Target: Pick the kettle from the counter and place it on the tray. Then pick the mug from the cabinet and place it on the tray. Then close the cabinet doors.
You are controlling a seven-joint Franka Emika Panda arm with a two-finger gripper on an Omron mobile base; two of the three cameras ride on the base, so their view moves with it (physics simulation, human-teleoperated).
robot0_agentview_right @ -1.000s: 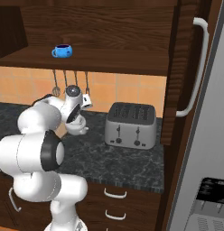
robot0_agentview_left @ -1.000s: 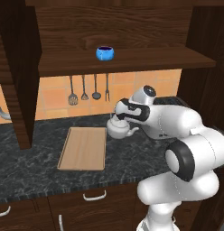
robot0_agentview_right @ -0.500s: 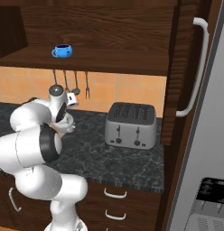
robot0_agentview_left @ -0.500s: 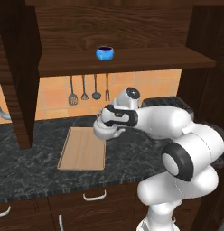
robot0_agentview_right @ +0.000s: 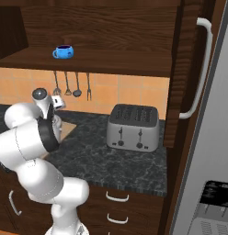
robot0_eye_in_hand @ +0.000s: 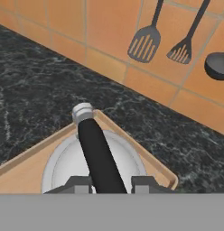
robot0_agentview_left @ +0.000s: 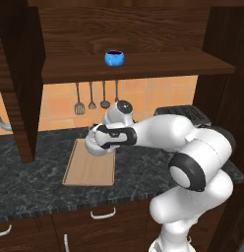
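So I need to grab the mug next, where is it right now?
The mug stands on the cabinet shelf, above the hanging utensils. In the right base view it is at upper left, up and left of the toaster.

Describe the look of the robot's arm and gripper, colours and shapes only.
The arm is made of glossy white, rounded segments with dark grey bands at the joints. The gripper has a white body and two small dark grey finger tips. No cables are visible.

We see a smooth white kettle (robot0_eye_in_hand: 93, 164) (matt black handle) over a light-wood tray (robot0_agentview_left: 88, 170), on the glossy marbled stone counter (robot0_agentview_left: 35, 184).
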